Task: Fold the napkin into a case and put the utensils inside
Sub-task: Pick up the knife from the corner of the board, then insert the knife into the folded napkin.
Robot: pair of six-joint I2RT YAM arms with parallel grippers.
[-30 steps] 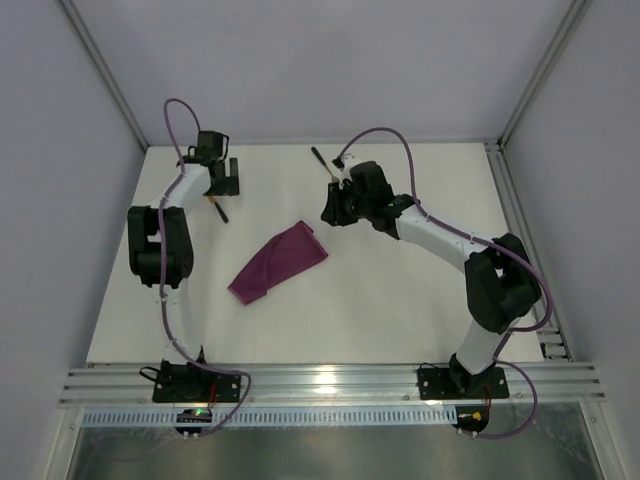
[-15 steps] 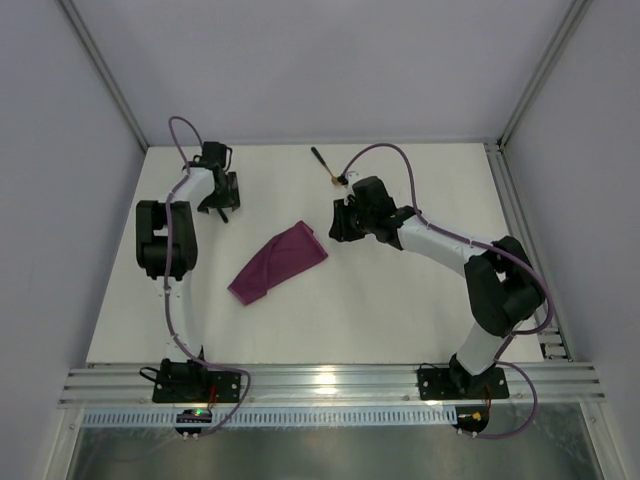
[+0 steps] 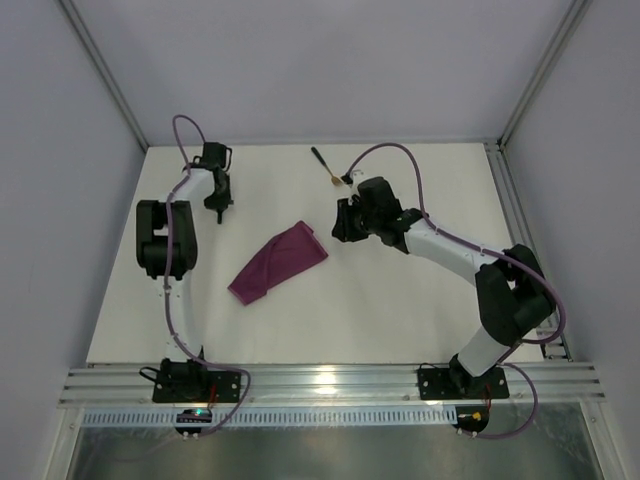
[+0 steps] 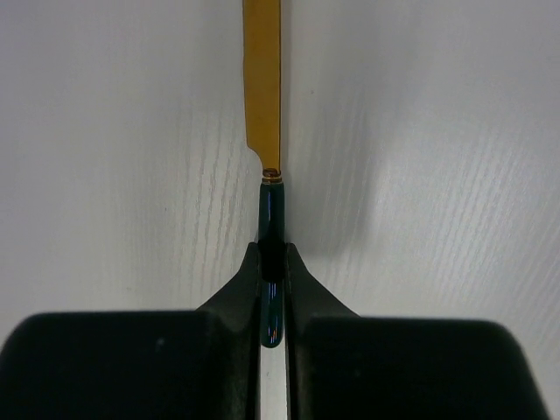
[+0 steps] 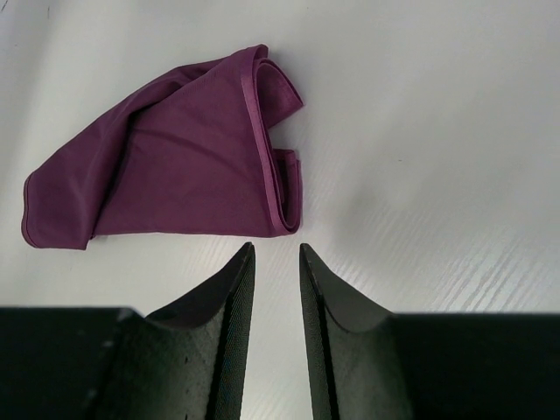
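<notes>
The white table (image 3: 400, 310) carries everything. Near its middle lies the napkin (image 5: 175, 166), already folded into a flat, tapering pouch with a rolled edge at its wider end, so the folding part of the task looks done. Neither utensil is inside it yet, and that is what remains.

The right pincer (image 5: 276, 249) hangs just beside the wider end of the napkin, its jaws a narrow gap apart and holding nothing. It may be there to hold or open the cloth, but it is not touching it.

At the far left of the table, well apart from the napkin, the left pincer (image 4: 272, 254) is clamped on the thin black handle of the knife (image 4: 262, 87), whose gold blade points away from the wrist camera. The blade seems to lie on or just above the table; I cannot tell which.

The other utensil, presumably the fork (image 3: 322, 165), lies near the far edge, ungripped; its head is too small to make out.
</notes>
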